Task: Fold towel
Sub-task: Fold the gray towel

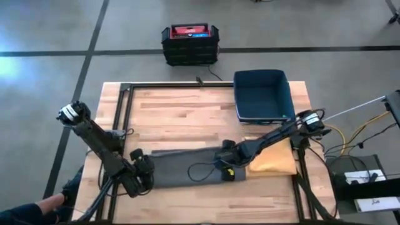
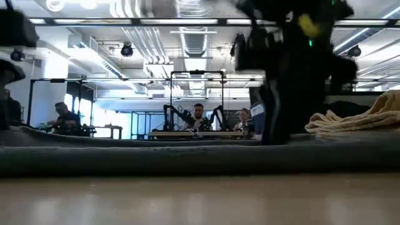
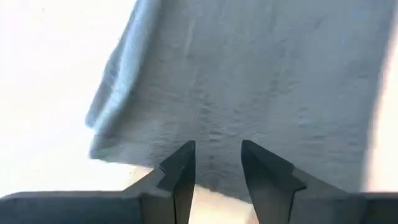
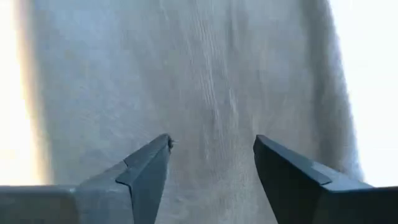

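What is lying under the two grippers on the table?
The grey towel, a folded strip, lies under the left gripper and right gripper, jaws open. Anything beneath the towel is hidden; a yellow towel sits beside it.

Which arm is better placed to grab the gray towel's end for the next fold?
Probably both, one per end. The left gripper hangs open over the towel's left end; the right gripper, also open, sits over its right end beside the tan towel.

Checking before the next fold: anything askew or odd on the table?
Nothing stands out. The gray towel lies flat as a long strip, both hands open over it: left hand at one end, right hand near the other. The tan towel sits folded beside it.
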You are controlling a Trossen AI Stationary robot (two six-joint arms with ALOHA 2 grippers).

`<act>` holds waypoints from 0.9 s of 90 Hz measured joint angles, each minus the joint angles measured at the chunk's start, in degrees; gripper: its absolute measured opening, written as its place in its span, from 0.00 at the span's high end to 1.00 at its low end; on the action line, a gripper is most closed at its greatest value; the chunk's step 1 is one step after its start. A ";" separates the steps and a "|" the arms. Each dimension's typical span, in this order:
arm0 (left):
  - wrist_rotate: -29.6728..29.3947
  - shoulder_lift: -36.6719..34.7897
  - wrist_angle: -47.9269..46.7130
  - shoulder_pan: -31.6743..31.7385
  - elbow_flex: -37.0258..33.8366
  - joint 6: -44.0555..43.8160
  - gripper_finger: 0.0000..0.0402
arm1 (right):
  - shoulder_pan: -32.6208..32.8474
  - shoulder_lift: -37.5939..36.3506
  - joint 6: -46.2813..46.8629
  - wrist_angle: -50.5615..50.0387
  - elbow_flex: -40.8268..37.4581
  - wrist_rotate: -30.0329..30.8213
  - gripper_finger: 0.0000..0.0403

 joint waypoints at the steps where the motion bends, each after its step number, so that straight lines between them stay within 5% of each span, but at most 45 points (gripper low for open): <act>1: -0.58 -0.12 0.06 -0.01 0.32 0.25 0.72 | 0.03 -0.46 0.00 -0.31 0.31 0.03 0.44; 16: -15.42 0.17 6.55 0.43 2.62 4.90 0.70 | -0.09 -3.17 0.04 1.51 1.44 6.29 0.38; 25: -17.41 2.15 15.25 1.79 0.34 11.06 0.70 | -0.49 -1.92 -2.66 9.21 0.73 9.63 0.34; 46: -6.45 9.27 21.82 3.00 -5.50 9.46 0.72 | -0.58 6.74 -5.48 20.37 -0.54 6.27 0.32; 81: 2.02 7.56 12.49 -4.89 -6.26 -3.55 0.82 | -0.47 4.04 -0.76 -4.70 3.61 3.55 0.41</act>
